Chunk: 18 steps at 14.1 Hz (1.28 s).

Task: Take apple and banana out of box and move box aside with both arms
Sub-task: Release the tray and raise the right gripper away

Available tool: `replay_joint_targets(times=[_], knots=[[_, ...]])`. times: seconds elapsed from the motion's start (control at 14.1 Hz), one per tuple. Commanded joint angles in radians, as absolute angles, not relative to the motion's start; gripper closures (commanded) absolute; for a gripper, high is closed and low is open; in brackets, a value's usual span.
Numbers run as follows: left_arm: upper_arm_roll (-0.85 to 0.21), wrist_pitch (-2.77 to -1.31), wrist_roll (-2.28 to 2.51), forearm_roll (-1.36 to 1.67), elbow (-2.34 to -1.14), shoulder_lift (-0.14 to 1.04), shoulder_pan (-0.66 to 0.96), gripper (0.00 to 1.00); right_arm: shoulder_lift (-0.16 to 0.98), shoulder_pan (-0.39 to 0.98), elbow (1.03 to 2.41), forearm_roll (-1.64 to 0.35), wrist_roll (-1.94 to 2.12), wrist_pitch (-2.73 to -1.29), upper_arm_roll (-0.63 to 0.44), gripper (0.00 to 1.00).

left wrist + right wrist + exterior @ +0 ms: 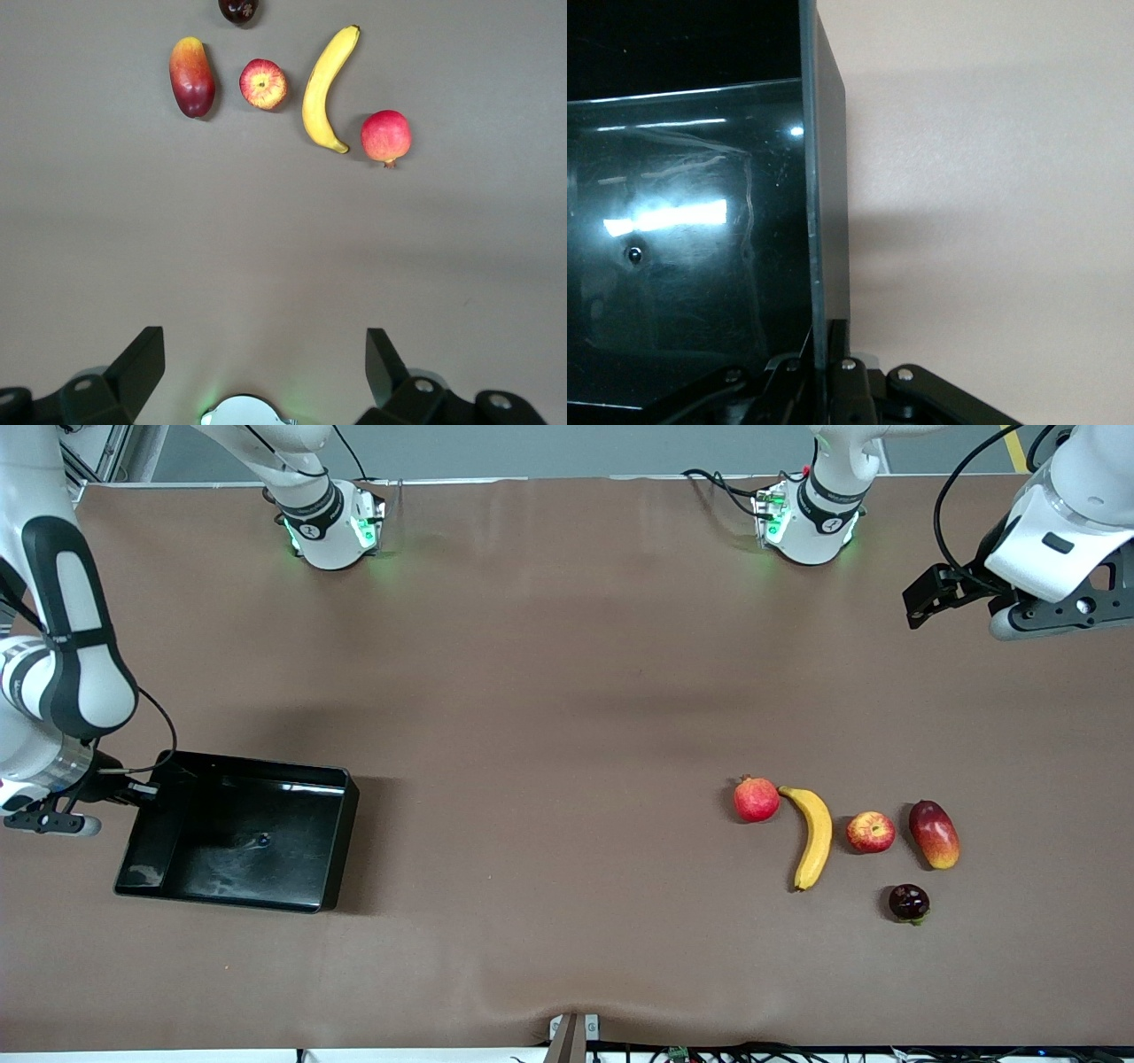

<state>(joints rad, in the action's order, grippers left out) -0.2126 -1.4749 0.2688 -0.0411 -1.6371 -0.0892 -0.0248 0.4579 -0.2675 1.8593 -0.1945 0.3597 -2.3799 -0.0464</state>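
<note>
Apple (870, 833) and banana (812, 837) lie out on the surface; box (235, 841) wall is pinched by right gripper (146, 790) jaws, left gripper (264, 370) jaws spread above bare surface; release judged next

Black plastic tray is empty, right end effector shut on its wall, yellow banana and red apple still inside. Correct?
Not quite. The yellow curved banana and small red apple lie on the brown table, toward the left arm's end, as the front view shows. The glossy black plastic tray is empty, with the right end effector shut on its wall.
</note>
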Motion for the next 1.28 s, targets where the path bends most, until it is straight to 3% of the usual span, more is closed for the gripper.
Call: replay_joint_targets(times=[0.0, 0.14, 0.21, 0.28, 0.35, 0.64, 0.92, 1.2], knots=[[-0.209, -1.48, 0.253, -0.023, -1.637, -0.095, -0.041, 0.0, 0.497, -0.322, 1.802, -0.233, 0.434, -2.358, -0.02, 1.0], [-0.209, -1.48, 0.252, -0.021, -1.637, -0.098, -0.049, 0.0, 0.506, -0.327, 1.802, -0.274, 0.433, -2.352, -0.021, 1.0], [-0.203, -1.483, 0.242, -0.021, -1.64, -0.098, -0.048, 0.0, 0.506, -0.327, 1.804, -0.276, 0.433, -2.347, -0.021, 0.76], [-0.155, -1.486, 0.233, -0.02, -1.643, -0.103, -0.022, 0.0, 0.506, -0.328, 1.805, -0.276, 0.434, -2.347, -0.021, 0.15], [-0.108, -1.488, 0.232, -0.02, -1.643, -0.103, 0.03, 0.0, 0.506, -0.327, 1.804, -0.276, 0.434, -2.347, -0.021, 0.0], [-0.054, -1.483, 0.167, 0.008, -1.646, -0.11, 0.045, 0.0, 0.491, -0.305, 1.691, -0.275, 0.422, -2.295, -0.02, 0.0], [-0.052, -1.479, 0.167, 0.028, -1.638, -0.114, 0.052, 0.0, 0.482, -0.266, 1.473, -0.244, 0.25, -1.943, -0.023, 0.0], [-0.06, -1.477, 0.169, 0.019, -1.606, -0.095, 0.048, 0.0, 0.335, -0.146, 1.454, -0.043, 0.102, -1.762, -0.02, 0.0]])
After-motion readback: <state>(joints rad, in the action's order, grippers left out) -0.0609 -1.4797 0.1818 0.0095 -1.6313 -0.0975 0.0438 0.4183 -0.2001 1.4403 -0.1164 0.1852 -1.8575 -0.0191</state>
